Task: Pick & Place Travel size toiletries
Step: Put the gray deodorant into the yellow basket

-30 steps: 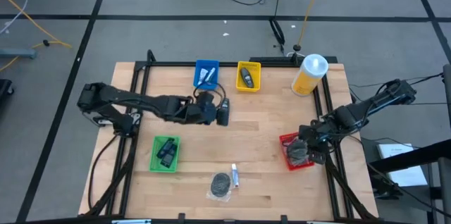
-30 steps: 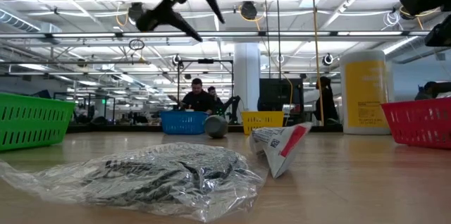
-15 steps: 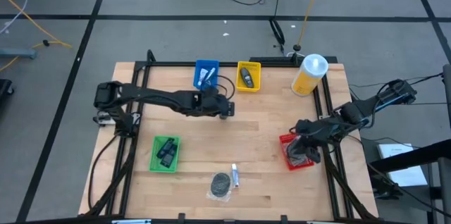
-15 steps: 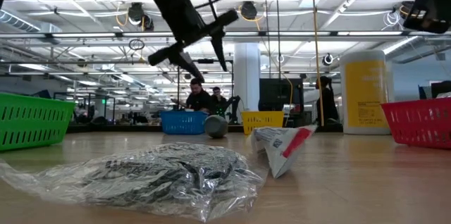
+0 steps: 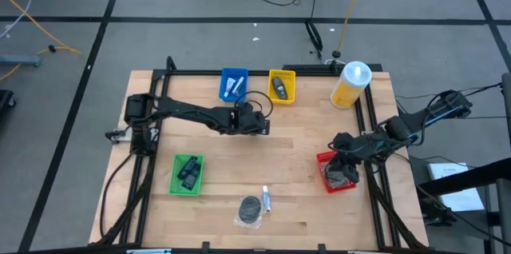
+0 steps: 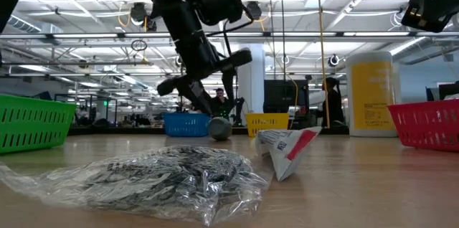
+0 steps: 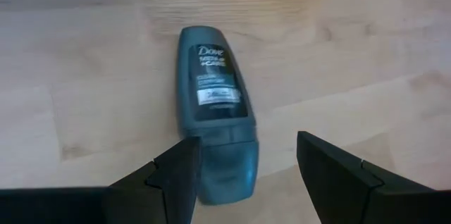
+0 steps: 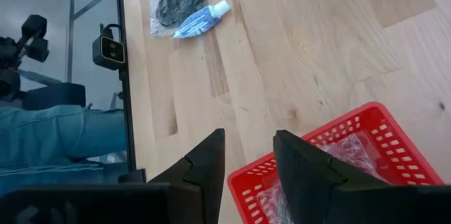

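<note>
Looking down on the wooden table (image 5: 295, 150), we found the left gripper (image 5: 262, 125) out near its middle, just in front of the blue bin (image 5: 233, 84) and the yellow bin (image 5: 281, 86). Its fingers (image 7: 176, 178) were spread wide, with nothing between them. From the left wrist we saw a grey Dove roll-on deodorant (image 7: 215, 111) lying flat on the wood right ahead of those fingers, its capped end reaching into the gap without touching either one.

A blue-and-white travel-size tube (image 5: 267, 200) with a white cap lay near the front edge of the table, touching a clear plastic bag (image 5: 250, 210) of something dark; the right wrist view showed the same pair (image 8: 202, 18) side by side. More tubes (image 5: 235, 86) lay inside the blue bin. We could make out dark items in the yellow bin and in the green bin (image 5: 187, 174) at the left, but not what they were.

The right gripper (image 5: 342, 144) hung above the red basket (image 5: 335, 176) at the table's right edge, its fingers (image 8: 204, 160) parted a little and empty. A yellow canister (image 5: 351, 84) stood at the far right corner.
</note>
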`<move>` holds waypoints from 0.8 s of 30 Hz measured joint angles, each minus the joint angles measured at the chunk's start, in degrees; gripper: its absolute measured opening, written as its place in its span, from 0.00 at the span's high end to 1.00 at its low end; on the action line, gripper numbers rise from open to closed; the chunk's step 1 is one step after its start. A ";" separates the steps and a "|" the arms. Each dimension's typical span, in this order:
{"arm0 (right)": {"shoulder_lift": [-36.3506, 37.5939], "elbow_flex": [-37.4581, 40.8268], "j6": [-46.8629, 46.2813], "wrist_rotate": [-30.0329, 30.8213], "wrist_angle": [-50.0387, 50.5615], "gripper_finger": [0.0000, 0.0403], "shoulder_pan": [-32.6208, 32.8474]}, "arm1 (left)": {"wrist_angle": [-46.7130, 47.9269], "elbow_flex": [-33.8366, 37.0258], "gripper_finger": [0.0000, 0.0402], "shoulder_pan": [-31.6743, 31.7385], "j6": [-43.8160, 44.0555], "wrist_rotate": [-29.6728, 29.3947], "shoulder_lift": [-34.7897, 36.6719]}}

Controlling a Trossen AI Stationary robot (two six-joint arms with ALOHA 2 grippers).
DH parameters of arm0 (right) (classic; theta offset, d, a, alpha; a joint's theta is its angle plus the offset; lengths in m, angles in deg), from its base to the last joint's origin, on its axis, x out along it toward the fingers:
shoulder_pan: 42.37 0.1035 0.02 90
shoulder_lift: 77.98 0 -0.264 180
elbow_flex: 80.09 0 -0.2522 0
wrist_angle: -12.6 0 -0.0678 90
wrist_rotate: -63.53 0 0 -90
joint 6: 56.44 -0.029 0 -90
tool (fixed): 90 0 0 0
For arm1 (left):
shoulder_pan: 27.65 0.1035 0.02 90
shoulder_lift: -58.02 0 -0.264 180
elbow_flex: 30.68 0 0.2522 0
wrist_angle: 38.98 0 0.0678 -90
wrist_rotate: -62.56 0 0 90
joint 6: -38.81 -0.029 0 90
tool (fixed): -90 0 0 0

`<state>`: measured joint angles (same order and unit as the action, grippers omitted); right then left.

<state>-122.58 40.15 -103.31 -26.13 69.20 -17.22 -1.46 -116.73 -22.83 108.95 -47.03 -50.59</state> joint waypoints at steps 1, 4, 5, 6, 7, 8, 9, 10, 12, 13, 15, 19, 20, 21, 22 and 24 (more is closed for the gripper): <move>-0.12 0.00 0.00 0.00 -0.06 0.72 0.00 | -0.49 0.00 0.43 0.05 -0.02 -0.01 -0.49; -0.45 0.00 0.00 0.00 -0.08 0.72 0.01 | -0.26 0.02 0.43 0.34 0.04 -0.01 -1.48; -0.53 0.00 0.00 0.01 -0.04 0.72 0.00 | -0.48 0.02 0.43 0.47 0.06 -0.03 -1.75; -0.68 0.00 0.00 0.04 -0.14 0.72 0.00 | -0.42 0.02 0.43 0.62 0.06 -0.05 -1.87; -0.77 0.00 0.00 0.04 -0.27 0.72 0.00 | -0.08 0.02 0.43 0.82 0.06 -0.11 -1.93; -0.79 0.02 0.00 0.06 -0.32 0.72 0.00 | 0.05 0.02 0.43 1.00 0.08 -0.23 -1.93; -0.78 0.02 0.00 0.07 -0.46 0.72 0.00 | -0.08 0.02 0.43 1.13 0.07 -0.44 -1.91; -0.76 0.02 0.00 0.07 -0.76 0.72 0.00 | -0.15 0.02 0.43 1.33 0.00 -0.81 -1.91; -0.76 0.02 0.00 0.09 -1.19 0.72 0.00 | -0.11 0.02 0.43 1.72 -1.23 -1.39 -1.91; -0.76 0.02 0.00 0.09 -1.18 0.72 0.00 | -0.15 0.02 0.43 1.94 -1.79 -1.44 -1.91; -0.76 0.02 0.00 0.09 -1.23 0.72 0.00 | -0.10 0.02 0.43 2.33 -2.63 -0.46 -1.91; -0.76 0.02 0.00 0.20 -1.44 0.72 0.00 | -1.06 0.02 0.43 2.36 -2.80 1.33 -1.91; -0.76 0.02 0.00 0.64 -1.48 0.72 0.02 | -2.03 0.02 0.43 2.34 -2.81 1.34 -1.91; -0.76 0.02 0.00 1.24 -1.47 0.72 0.00 | -3.26 0.02 0.43 2.28 -2.99 1.44 -1.91; -0.76 0.02 0.00 1.48 -1.47 0.72 0.00 | -4.40 0.02 0.43 2.24 -3.64 1.53 -1.91; -0.76 0.02 0.13 1.60 -1.48 0.72 0.00 | -5.56 0.02 0.43 2.23 -7.24 1.52 -1.91</move>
<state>-123.35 40.18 -103.18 -24.53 67.72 -17.22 -7.01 -116.71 -20.60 101.70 -45.51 -52.50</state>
